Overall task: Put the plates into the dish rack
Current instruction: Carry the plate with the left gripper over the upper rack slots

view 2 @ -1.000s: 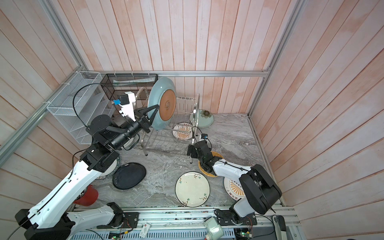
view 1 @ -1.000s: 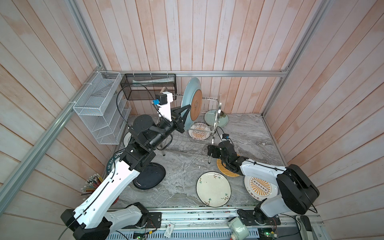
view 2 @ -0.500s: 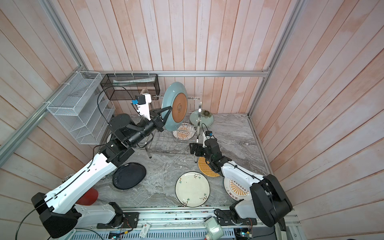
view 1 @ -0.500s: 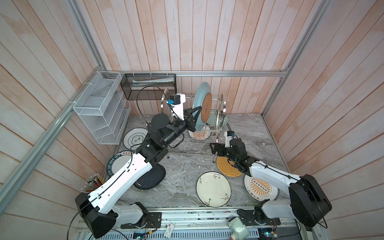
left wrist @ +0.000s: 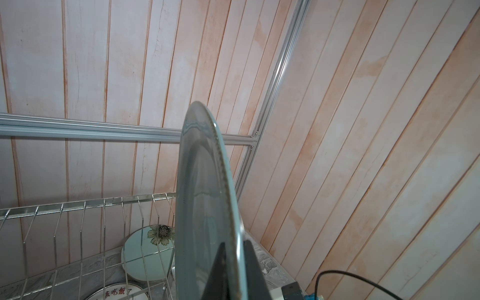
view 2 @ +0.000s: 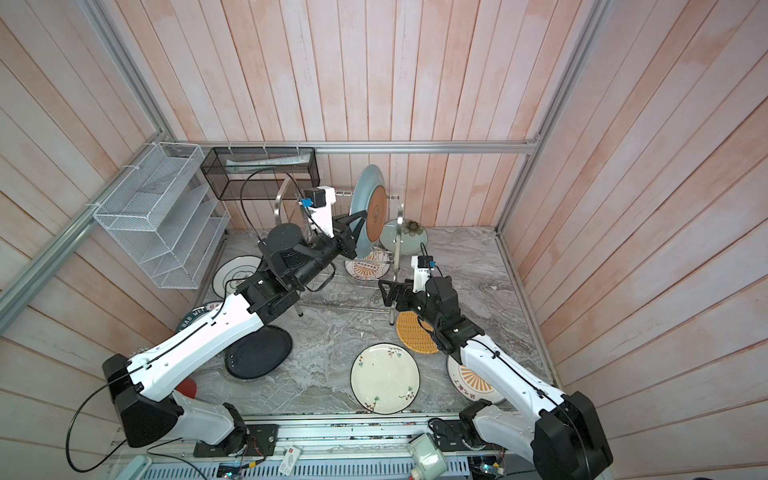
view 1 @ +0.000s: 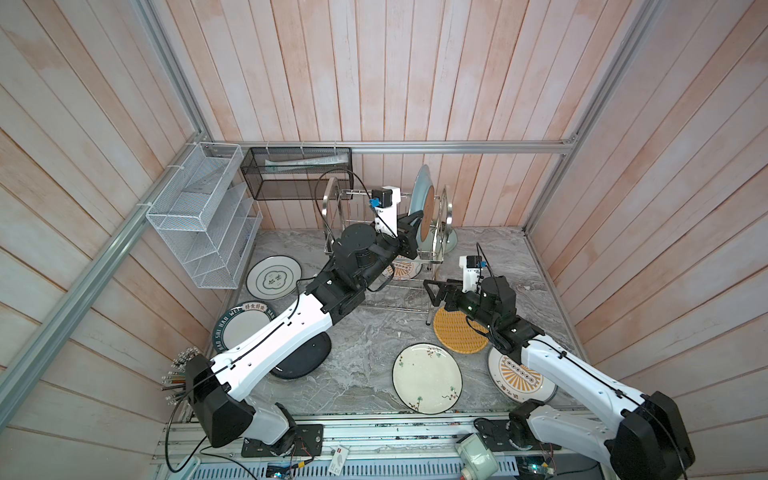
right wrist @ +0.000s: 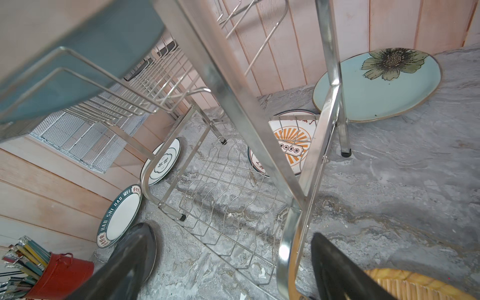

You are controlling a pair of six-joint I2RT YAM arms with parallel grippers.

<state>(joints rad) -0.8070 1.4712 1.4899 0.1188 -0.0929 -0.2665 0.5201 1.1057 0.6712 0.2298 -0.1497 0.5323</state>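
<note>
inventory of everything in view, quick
dish rack: 1, steel, back middle
grey-blue plate: 1, grey-blue, upright over rack
flower plate: 1, pale green, behind rack
sunburst plates: 2, white-orange, under rack, front right
woven plate: 1, yellow, beside rack's front
floral plate: 1, cream, front middle
black plate: 1, black, under left arm
ringed plate: 1, white-green, left of rack
lettered plate: 1, dark-rimmed white, left edge
mesh organiser: 1, white, left wall
mesh basket: 1, black, back wall
utensil pot: 1, red, front left
table: 1, grey marble, underneath all
left pincer: 1, black, shut on grey-blue plate
right pincer: 1, black, open at rack's front post
</note>
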